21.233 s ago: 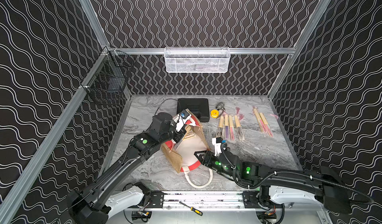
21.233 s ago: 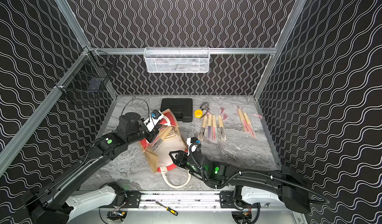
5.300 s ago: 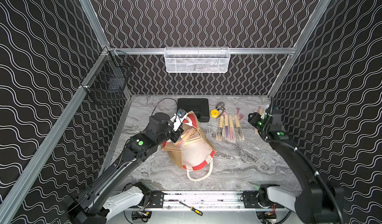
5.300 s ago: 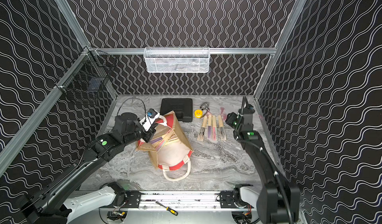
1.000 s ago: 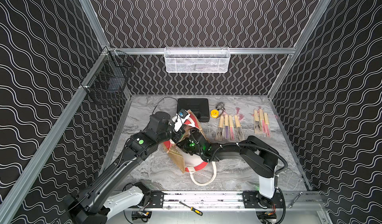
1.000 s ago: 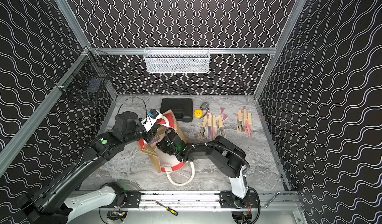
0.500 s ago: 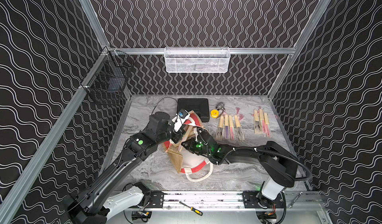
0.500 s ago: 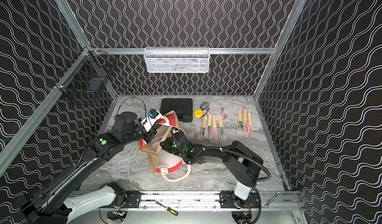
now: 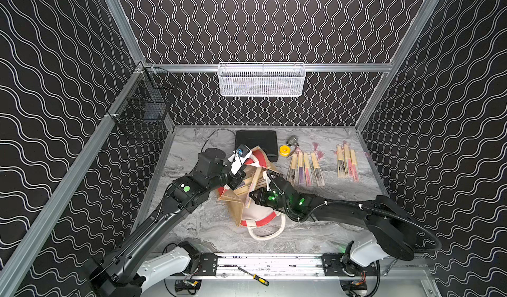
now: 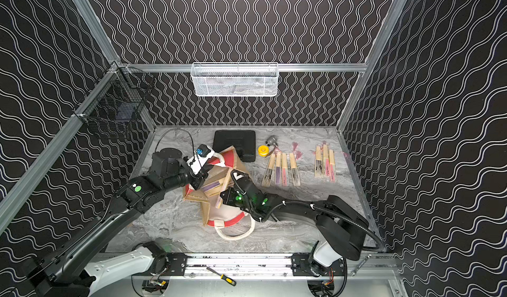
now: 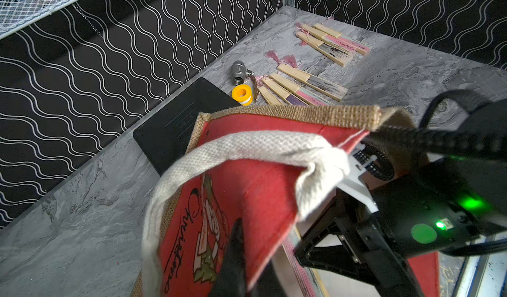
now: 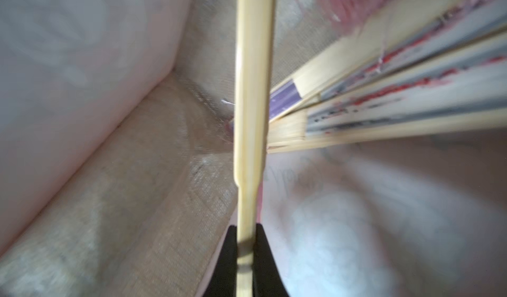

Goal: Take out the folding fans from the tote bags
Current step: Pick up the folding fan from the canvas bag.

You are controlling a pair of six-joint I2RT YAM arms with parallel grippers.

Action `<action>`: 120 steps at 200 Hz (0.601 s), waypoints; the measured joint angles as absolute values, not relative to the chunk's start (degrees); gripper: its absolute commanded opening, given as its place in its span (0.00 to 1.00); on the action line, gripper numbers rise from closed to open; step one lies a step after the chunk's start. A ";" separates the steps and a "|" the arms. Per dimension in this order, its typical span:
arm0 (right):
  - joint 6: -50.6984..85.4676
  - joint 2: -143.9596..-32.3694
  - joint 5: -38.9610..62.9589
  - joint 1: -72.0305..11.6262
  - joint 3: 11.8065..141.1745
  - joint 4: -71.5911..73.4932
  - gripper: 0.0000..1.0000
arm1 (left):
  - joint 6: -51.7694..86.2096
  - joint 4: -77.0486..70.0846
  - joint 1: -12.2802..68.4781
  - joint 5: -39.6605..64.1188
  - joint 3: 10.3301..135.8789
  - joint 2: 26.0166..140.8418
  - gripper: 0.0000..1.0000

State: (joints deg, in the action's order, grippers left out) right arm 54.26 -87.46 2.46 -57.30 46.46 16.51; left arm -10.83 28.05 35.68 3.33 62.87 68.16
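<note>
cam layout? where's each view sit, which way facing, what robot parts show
Both top views: high in front, facing down and back over the table; both arms show, meeting at the tote bag.
Left wrist: beside the bag, facing the laid-out fans; left end effector pinches the bag's red panel.
Right wrist: inside the bag; right end effector shut on one fan.
Shared: top views and left wrist show the black case.

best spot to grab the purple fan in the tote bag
Grip the purple fan by its bamboo end, seemingly nearest the mouth of the tote bag. Come in through that mouth, which the left claw holds open, along the fan's length: other fans crowd its sides.
</note>
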 measured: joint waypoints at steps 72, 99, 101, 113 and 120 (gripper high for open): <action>42.15 -78.61 5.91 -58.98 44.10 12.91 0.00 | -10.63 27.99 35.68 1.91 62.87 67.66 0.00; 36.45 -74.17 7.68 -60.31 41.34 11.09 0.00 | -10.59 27.99 35.68 1.21 62.87 67.29 0.00; 36.25 -73.87 7.88 -60.34 41.12 10.98 0.00 | -10.59 28.01 35.68 1.19 62.87 67.29 0.00; 34.35 -71.50 8.23 -60.31 39.70 9.82 0.00 | -10.46 28.14 35.68 0.73 62.96 67.29 0.00; 33.10 -70.37 8.64 -60.31 39.22 9.32 0.00 | -10.44 28.16 35.68 0.56 63.00 67.29 0.00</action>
State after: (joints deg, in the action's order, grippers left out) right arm 33.10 -70.37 8.64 -60.31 39.22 9.32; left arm -10.44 28.16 35.68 0.56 63.00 67.29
